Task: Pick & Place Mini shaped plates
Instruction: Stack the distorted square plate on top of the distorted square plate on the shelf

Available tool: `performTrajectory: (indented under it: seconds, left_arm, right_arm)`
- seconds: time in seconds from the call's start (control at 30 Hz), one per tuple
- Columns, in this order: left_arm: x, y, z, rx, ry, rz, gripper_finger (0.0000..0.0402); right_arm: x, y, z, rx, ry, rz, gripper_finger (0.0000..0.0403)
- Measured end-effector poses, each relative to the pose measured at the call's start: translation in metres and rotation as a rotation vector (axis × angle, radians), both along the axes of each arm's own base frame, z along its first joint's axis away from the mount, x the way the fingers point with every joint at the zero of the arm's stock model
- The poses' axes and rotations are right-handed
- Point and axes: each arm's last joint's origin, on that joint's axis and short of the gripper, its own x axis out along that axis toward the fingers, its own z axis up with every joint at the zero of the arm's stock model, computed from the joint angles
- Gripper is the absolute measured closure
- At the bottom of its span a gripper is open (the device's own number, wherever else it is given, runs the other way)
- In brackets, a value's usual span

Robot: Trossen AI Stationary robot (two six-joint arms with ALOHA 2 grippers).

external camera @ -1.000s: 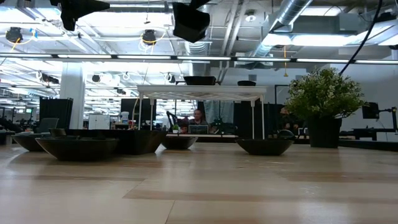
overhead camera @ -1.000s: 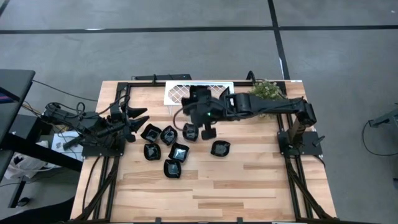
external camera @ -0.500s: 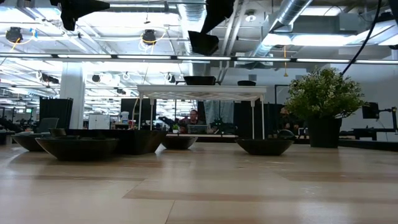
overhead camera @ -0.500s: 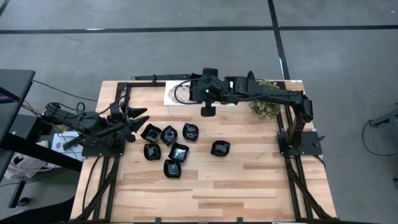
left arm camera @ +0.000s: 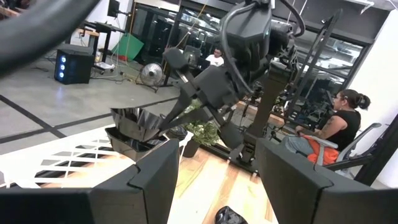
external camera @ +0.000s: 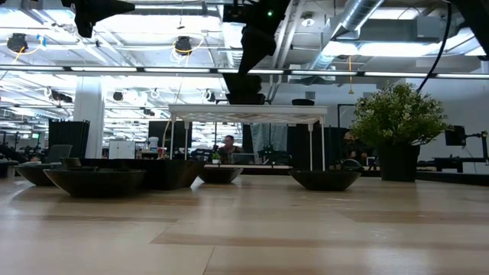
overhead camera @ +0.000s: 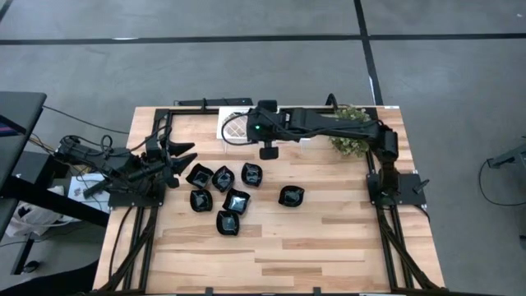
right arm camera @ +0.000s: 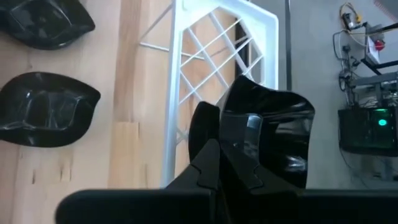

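Black plate [right arm camera: 273, 140] clenched in your right claw [overhead camera: 267, 152] overhangs the white tray's [right arm camera: 186, 68] edge; left claw [overhead camera: 182, 154] released at nine o'clock.

The right arm [overhead camera: 329, 125] covers most of the tray [overhead camera: 233, 126] at the table's 12 o'clock (only its left end shows), and the held plate [right arm camera: 273, 137] is partly hidden by the gripper's fingers in the wrist view.

Around my pale wooden worktop [overhead camera: 329, 238] lies grey floor [overhead camera: 246, 74]; beyond, ceiling strip lights [external camera: 137, 69], ducts [external camera: 359, 15] and desks.
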Motion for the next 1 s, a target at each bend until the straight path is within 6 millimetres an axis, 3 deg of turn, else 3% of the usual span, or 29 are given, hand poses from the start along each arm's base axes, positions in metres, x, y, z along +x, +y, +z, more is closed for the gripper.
performTrajectory:
  seconds: [1.0]
  left_arm:
    - [0.0,0.0,0.0001,0.0,-0.001,0.0,0.0187]
  right_arm:
    - [0.0014,0.0012,-0.0085,0.077,0.019,-0.013,0.0403]
